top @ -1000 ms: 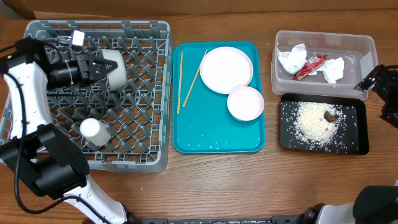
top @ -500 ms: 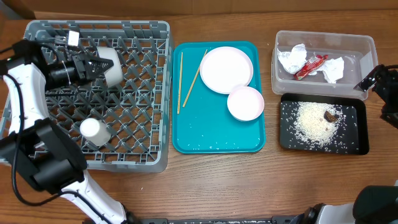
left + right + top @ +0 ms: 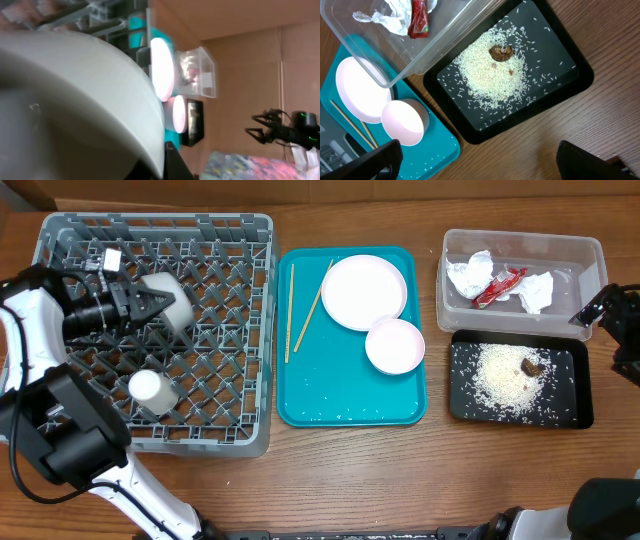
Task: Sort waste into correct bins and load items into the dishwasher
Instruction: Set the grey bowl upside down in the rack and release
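Note:
My left gripper (image 3: 142,307) is shut on the white bowl (image 3: 170,296) inside the grey dishwasher rack (image 3: 155,222), at its left side. The bowl (image 3: 75,100) fills the left half of the left wrist view. A white cup (image 3: 152,388) sits in the rack nearer the front. The large plate (image 3: 364,292), small cup (image 3: 395,345) and chopsticks (image 3: 290,310) lie on the teal tray (image 3: 340,395). The clear tub (image 3: 575,255) holds the red wrapper (image 3: 500,285) and white paper (image 3: 468,276). The black tray (image 3: 575,405) holds rice (image 3: 505,375) and a brown lump (image 3: 531,366). My right gripper (image 3: 480,160) is open and empty above the table beside the black tray (image 3: 560,55).
The right arm (image 3: 620,320) stands at the table's right edge beside the tub and black tray. Loose rice grains dot the teal tray (image 3: 440,150). Bare wooden table runs along the front.
My left gripper has carried the white bowl a little leftward and toward the front inside the rack. The right arm has not moved.

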Motion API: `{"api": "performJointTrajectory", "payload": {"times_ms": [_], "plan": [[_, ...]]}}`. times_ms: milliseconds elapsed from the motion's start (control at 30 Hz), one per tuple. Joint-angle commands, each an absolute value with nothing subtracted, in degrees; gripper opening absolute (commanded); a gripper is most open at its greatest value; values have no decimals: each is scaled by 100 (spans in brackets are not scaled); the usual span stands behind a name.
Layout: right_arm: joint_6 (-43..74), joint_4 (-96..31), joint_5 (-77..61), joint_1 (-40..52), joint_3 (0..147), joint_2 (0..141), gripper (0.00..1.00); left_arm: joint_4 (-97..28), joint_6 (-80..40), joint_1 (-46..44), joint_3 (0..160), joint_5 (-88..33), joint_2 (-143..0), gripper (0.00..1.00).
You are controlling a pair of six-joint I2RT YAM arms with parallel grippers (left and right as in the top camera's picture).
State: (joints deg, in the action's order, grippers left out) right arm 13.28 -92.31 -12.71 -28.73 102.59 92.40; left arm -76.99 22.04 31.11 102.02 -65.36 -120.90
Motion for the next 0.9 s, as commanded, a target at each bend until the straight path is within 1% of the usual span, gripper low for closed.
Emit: {"api": "performJointTrajectory", "payload": {"times_ms": [0, 33, 100, 133, 267, 300, 333, 367, 433, 467, 600, 867], "plan": [[1308, -9207, -1295, -2862, 10346, 9124, 100, -7749, 2255, 3369, 10125, -5306, -12331, 15], [1310, -9207, -1295, -2862, 10346, 9124, 100, -7771, 2255, 3415, 10125, -5284, -12331, 20], [1308, -9207, -1295, -2862, 10346, 9124, 100, -7784, 2255, 3465, 10125, -5188, -12331, 25], [1308, -9207, -1295, -2862, 10346, 9124, 100, -7804, 2252, 3487, 10125, -5094, -12331, 26], [1310, -9207, -1295, -2862, 10346, 9124, 100, -7955, 2447, 3494, 10125, -4993, -12331, 27], [1308, -9207, -1295, -2862, 10346, 9124, 100, -7977, 2445, 3494, 10125, -4945, -12331, 31], [1310, -9207, -1295, -2862, 10346, 9124, 100, -8003, 2445, 3492, 10125, -4895, -12331, 33], [1308, -9207, -1295, -2862, 10346, 9124, 100, -8051, 2447, 3494, 10125, -4829, -12331, 37], [1308, -9207, -1295, -2862, 10346, 9124, 100, -8141, 2447, 3496, 10125, -4720, -12328, 49], [1310, -9207, -1295, -2862, 10346, 9124, 100, -8189, 2447, 3503, 10125, -4681, -12324, 52], [1310, -9207, -1295, -2862, 10346, 9124, 100, -8385, 2443, 3597, 10151, -4613, -12302, 60], [1308, -9205, -1293, -2862, 10346, 9124, 100, -8827, 2440, 3824, 10353, -4630, -11977, 64]]}}
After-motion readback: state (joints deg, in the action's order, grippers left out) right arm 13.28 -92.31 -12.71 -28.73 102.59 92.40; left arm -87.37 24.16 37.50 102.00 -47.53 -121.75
